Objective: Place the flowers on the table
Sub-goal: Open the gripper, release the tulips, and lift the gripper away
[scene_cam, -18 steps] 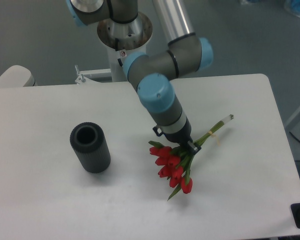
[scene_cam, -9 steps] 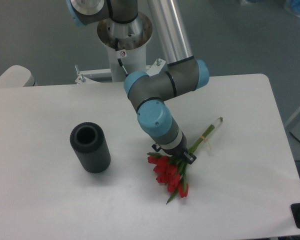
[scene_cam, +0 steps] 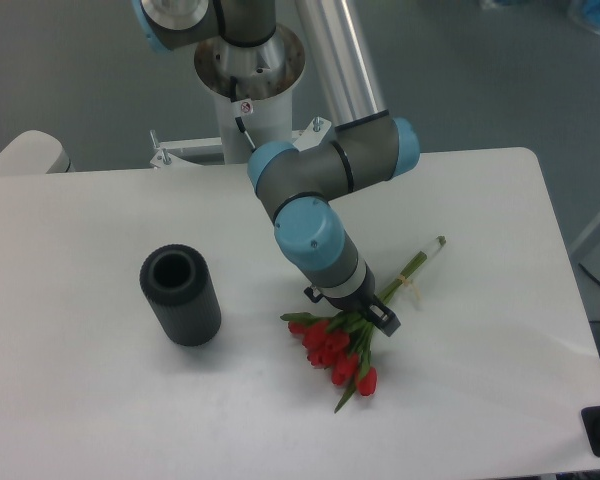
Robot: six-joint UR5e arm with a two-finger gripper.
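One gripper (scene_cam: 365, 312) releases one tulip bunch (scene_cam: 342, 352), perhaps ten blooms, beside one cylinder (scene_cam: 181, 296).

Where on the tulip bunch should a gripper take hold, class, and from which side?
Grip the flowers at the bundled stems just behind the blooms, from above. The bunch lies low along the table, stems narrow and firm there; the gripper sits at that spot.

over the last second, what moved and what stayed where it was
The arm swung left and lower, carrying the flowers down and left, the stem ends moving in from the right. The gripper sits at the bunch; it is opening. The dark ribbed cylinder and the table stayed put.
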